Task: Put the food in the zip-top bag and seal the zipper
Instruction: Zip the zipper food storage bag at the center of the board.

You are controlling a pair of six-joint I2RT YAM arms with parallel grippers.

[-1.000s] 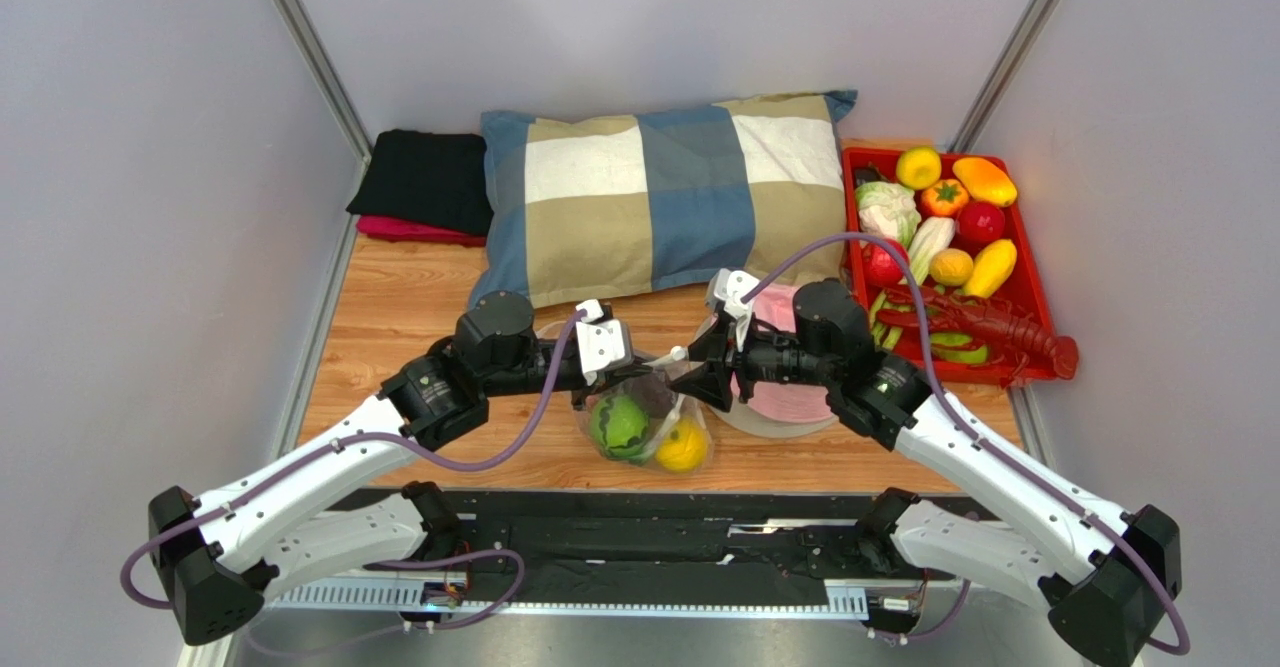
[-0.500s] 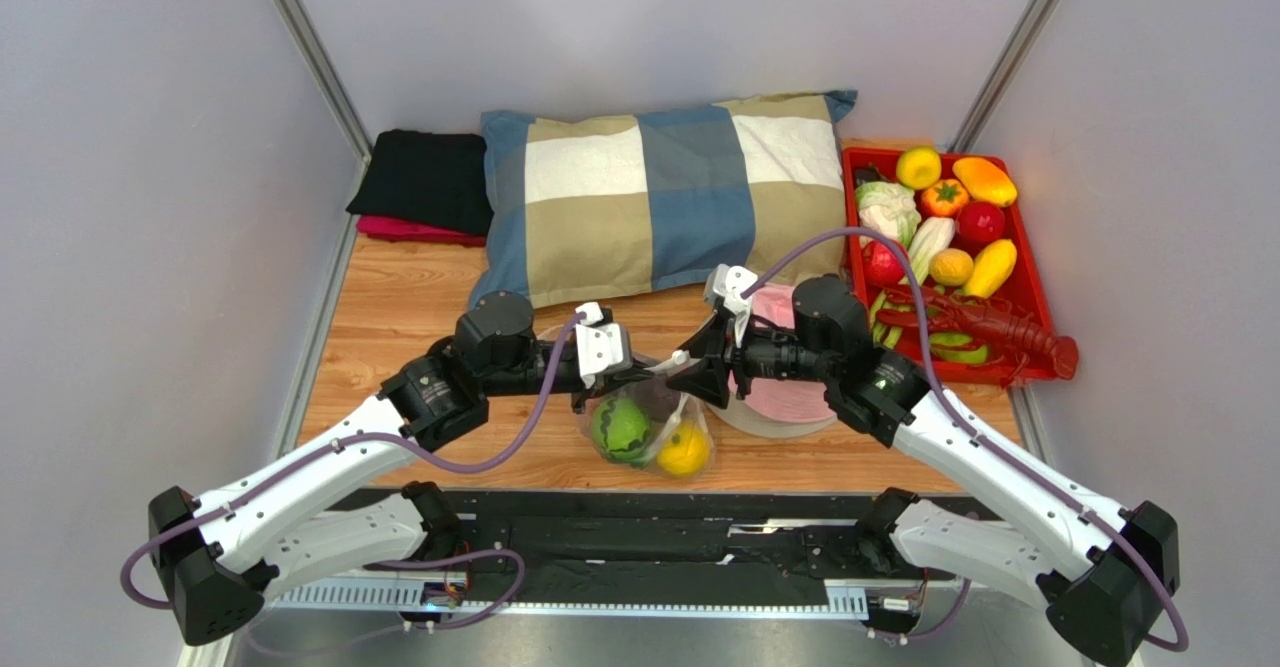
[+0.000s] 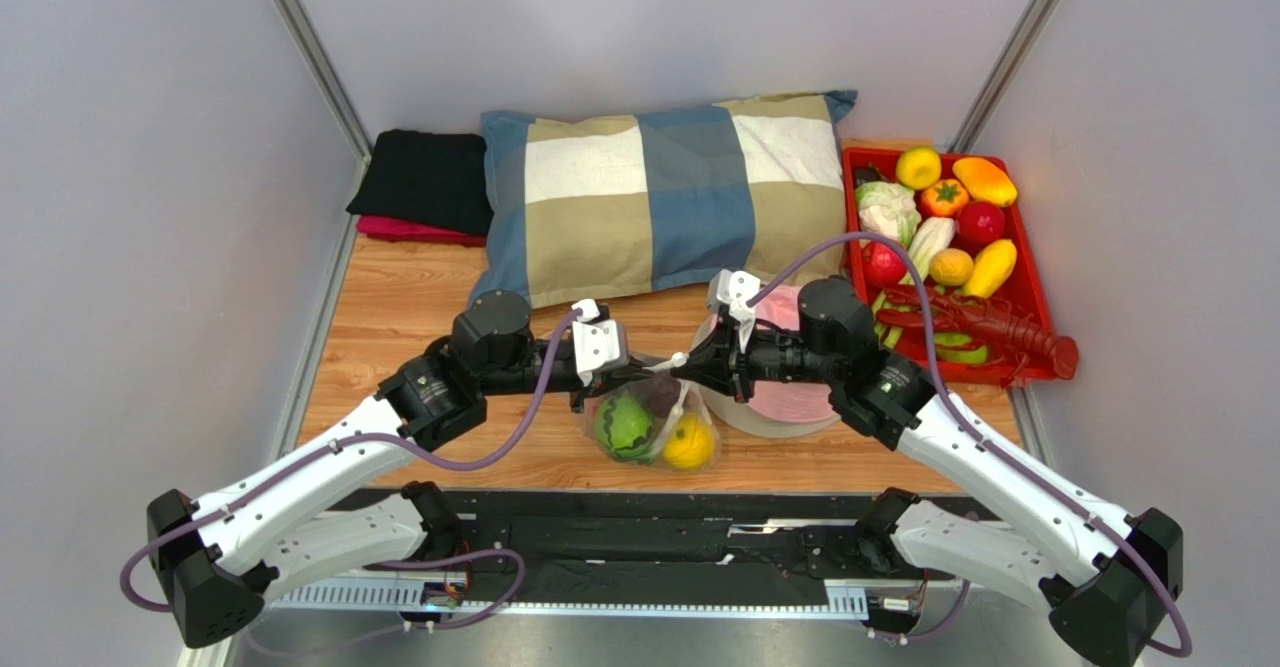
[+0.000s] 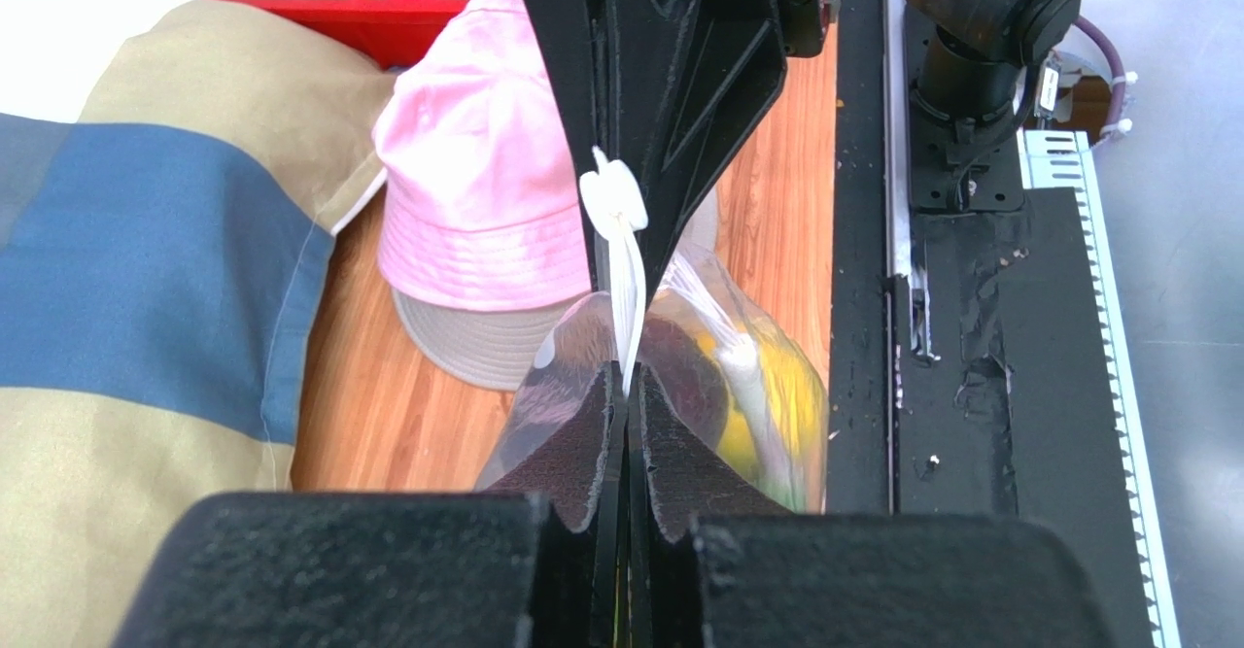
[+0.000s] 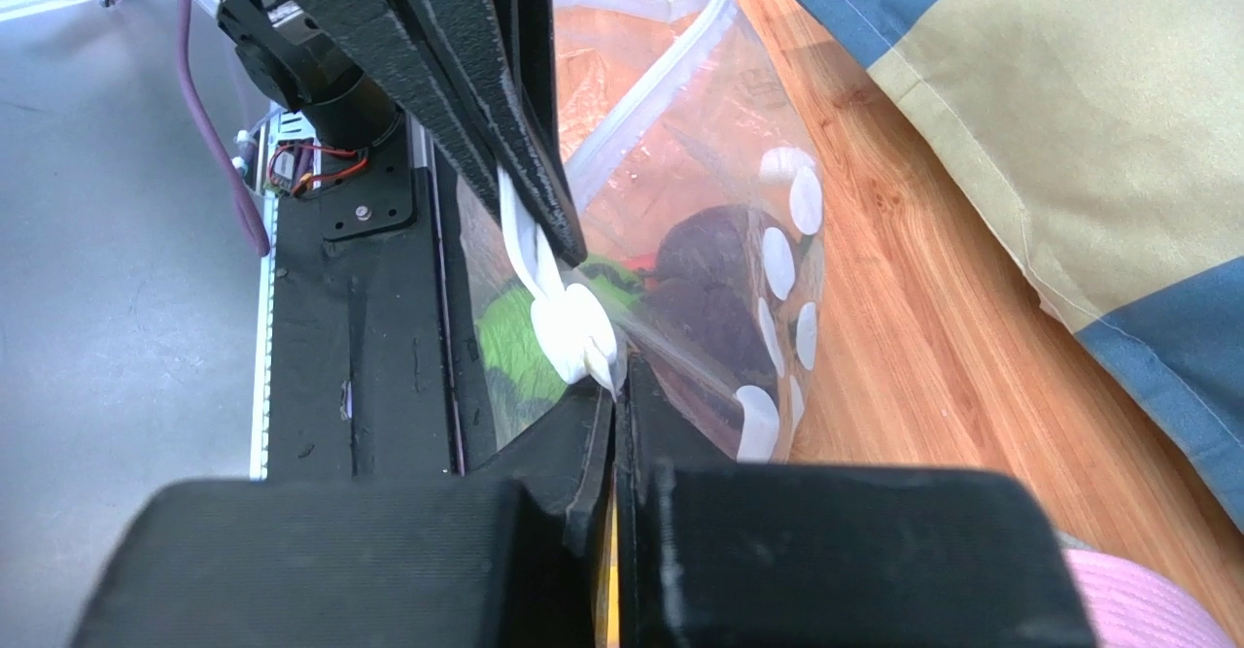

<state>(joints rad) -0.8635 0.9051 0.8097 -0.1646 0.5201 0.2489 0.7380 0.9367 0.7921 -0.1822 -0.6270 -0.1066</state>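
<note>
Zip-top bag (image 3: pixel 649 405), food (image 3: pixel 690 444) already inside, sits just beside the pink hat (image 4: pixel 482 196); left gripper (image 4: pixel 625 408) and right gripper (image 5: pixel 615 386) both clamped tight on the knotted white cord, so we're on sealing. Right wrist view shows the mouth gaping past the left jaws, which left wrist misses; next move likely needs pressing along that stretch.

Robot lab test cell, not a lived-in room. Plain grey walls (image 3: pixel 150 172) on three sides, with metal posts (image 3: pixel 308 45) at the back corners. The left arm (image 3: pixel 301 480) and right arm (image 3: pixel 992 472) are bolted to a black rail (image 3: pixel 646 535) at the near edge of a wood-top desk (image 3: pixel 398 315). Purple cables (image 3: pixel 511 435) loop loose. Household props are laid out as a set: pillow (image 3: pixel 661 187), folded clothes (image 3: pixel 428 172), pink hat (image 4: pixel 482 196), and a red tray (image 3: pixel 1023 240) of glossy toy food (image 3: pixel 918 168).
</note>
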